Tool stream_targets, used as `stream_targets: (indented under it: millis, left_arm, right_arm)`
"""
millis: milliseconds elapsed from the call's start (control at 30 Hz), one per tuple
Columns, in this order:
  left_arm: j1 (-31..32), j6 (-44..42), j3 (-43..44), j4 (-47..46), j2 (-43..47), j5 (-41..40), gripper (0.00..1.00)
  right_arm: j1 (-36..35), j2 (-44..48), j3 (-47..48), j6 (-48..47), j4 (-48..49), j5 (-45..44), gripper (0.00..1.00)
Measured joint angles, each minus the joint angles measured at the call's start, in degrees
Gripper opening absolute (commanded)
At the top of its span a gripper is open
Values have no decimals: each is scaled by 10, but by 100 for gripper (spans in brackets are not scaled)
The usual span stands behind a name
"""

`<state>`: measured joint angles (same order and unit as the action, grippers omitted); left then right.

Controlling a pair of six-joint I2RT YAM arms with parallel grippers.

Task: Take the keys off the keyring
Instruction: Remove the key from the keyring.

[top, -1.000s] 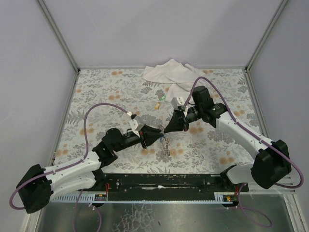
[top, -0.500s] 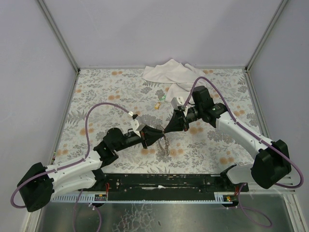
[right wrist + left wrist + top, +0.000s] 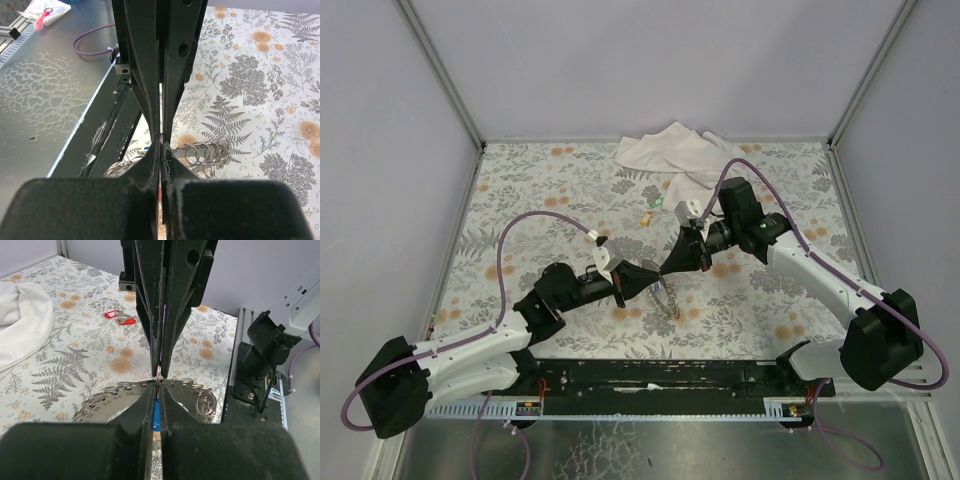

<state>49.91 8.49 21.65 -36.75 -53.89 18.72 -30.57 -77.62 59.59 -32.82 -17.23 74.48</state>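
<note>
The floral-patterned counter (image 3: 520, 180) filled the middle of the top view, with a crumpled white cloth (image 3: 670, 152) lying at its upper edge, right of centre. The left arm (image 3: 470, 350) reached in from the lower left and the right arm (image 3: 820, 275) from the lower right, and their tips met just below the centre of the frame. The left gripper (image 3: 655, 273) was clenched, its fingers pressed together on the keyring (image 3: 665, 300), and the left wrist view showed a sliver of blue in the slit between those fingers. Whether that blue piece was itself pinched could not be told. The right gripper (image 3: 666, 268) was also clenched, its tips nipping a small link of the same keyring directly against the left gripper's tips. The keyring, a silvery chain of links, hung in a loop from that meeting point in the air above the counter, at the lower centre of both wrist views. A red key (image 3: 120, 316) lay loose on the counter in the upper left of the left wrist view, well apart from the chain. A green and gold key (image 3: 650, 212) lay by itself between the cloth and the grippers.
</note>
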Motion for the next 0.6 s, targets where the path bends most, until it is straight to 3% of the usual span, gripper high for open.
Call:
stream_targets:
  millis: [233, 367, 600]
  left_arm:
    - [0, -31, 38, 93, 15, -6, 0]
    - [0, -65, 86, 196, 18, -8, 0]
    - [0, -122, 217, 408, -4, -10, 0]
  right_arm:
    - [0, 0, 0, 0, -1, -4, 33]
    - [0, 0, 6, -24, -26, -20, 51]
    - [13, 3, 65, -105, -117, -56, 59]
